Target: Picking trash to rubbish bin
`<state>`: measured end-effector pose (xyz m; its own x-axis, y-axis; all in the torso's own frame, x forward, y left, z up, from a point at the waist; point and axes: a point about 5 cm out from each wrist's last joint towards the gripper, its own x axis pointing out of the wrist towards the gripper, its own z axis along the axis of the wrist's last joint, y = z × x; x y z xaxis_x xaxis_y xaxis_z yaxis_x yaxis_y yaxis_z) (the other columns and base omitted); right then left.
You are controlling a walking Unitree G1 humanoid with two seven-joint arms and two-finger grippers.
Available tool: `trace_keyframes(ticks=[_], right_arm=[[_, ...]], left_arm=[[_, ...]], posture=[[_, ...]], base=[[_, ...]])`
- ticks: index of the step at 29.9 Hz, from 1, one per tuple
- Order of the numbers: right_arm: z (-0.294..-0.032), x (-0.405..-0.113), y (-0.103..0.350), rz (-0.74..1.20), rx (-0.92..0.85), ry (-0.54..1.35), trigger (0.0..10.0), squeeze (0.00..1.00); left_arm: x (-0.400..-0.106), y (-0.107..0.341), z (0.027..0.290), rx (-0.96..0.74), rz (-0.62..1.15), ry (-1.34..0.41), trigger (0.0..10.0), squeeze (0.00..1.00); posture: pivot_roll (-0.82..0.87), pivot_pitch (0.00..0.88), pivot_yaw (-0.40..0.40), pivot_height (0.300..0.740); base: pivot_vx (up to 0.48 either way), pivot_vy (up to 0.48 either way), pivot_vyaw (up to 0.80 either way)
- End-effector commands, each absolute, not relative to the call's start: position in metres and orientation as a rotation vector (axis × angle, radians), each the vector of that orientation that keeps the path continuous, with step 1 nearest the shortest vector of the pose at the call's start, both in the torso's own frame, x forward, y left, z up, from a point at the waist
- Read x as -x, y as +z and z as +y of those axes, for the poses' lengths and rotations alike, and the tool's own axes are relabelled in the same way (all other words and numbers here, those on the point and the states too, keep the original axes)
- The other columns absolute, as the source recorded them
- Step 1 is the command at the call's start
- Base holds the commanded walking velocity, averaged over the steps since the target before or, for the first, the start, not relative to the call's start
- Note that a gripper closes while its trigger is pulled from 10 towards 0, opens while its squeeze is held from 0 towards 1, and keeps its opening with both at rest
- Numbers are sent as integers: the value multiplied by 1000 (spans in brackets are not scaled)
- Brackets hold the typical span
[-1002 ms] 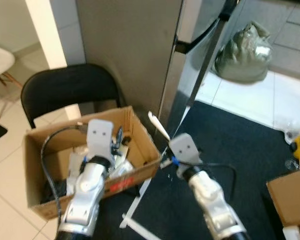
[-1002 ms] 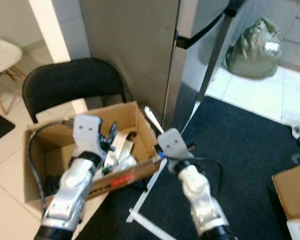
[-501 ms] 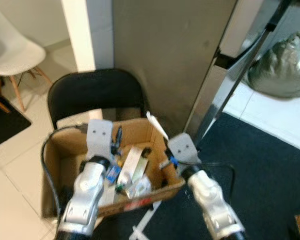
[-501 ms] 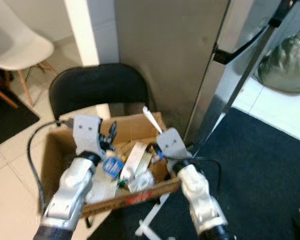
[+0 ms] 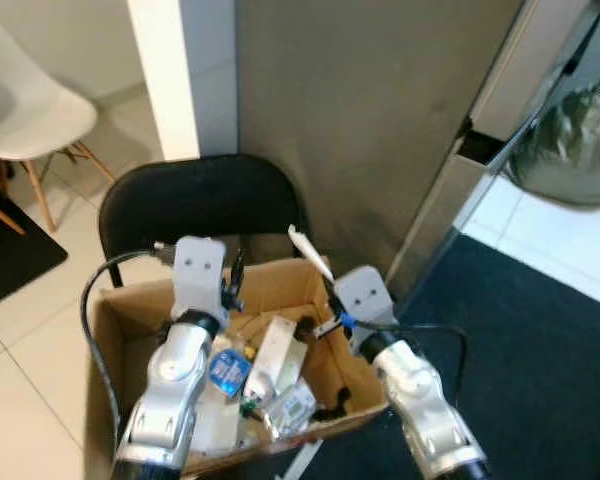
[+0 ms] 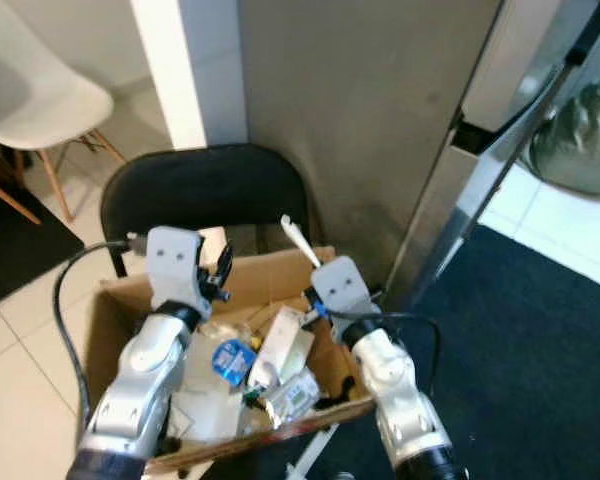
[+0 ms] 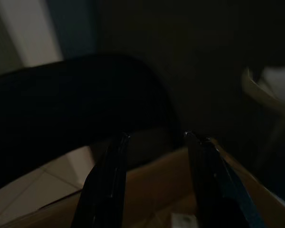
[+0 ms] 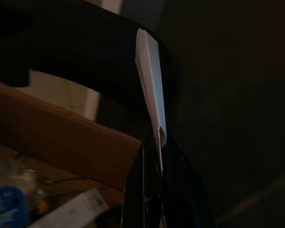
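A cardboard box (image 5: 115,305) of trash sits on the seat of a black chair (image 5: 195,195), low in the head views, toward 6 o'clock. Inside lie a white carton (image 5: 272,350), a blue-labelled wrapper (image 5: 225,370) and a clear packet (image 5: 292,407).

The right gripper (image 8: 154,142) is closed on a white paper strip (image 8: 149,80), which sticks up toward 11 o'clock from the gripper (image 5: 325,290) over the box's far right corner, in front of the chair back. Its fingers (image 8: 135,190) are pressed flat against the strip's lower end.

The left gripper (image 7: 154,142) hangs open over the box's far edge, at 9 o'clock from the strip, its two fingers (image 7: 107,185) apart with nothing between them.

A grey fridge stands behind the chair, a white chair (image 5: 25,105) at 10 o'clock and a dark mat (image 5: 540,330) at 3 o'clock.
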<state>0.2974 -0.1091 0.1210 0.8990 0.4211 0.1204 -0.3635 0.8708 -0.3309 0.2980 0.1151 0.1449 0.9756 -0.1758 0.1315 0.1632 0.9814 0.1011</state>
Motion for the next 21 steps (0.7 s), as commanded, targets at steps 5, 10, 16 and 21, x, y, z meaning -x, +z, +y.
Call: trace_keyframes(ticks=[5,10,16,21], right_arm=[[-106,-298,108,-136,309,475,10000,0],[-100,-307,92,-31,328,562,10000,0],[-86,-308,83,25,350,696,10000,0],[-74,-306,79,53,343,786,10000,0]], left_arm=[[-294,108,122,-186,89,-199,10000,0],[-284,87,123,-270,245,-351,10000,0],[-281,87,125,-300,268,-391,10000,0],[-277,88,123,-296,279,-419,10000,0]], posture=[[26,106,-44,740],[24,102,-48,740],[33,104,-57,740],[36,104,-61,740]], base=[[0,0,0],[0,0,0],[0,0,0],[0,0,0]])
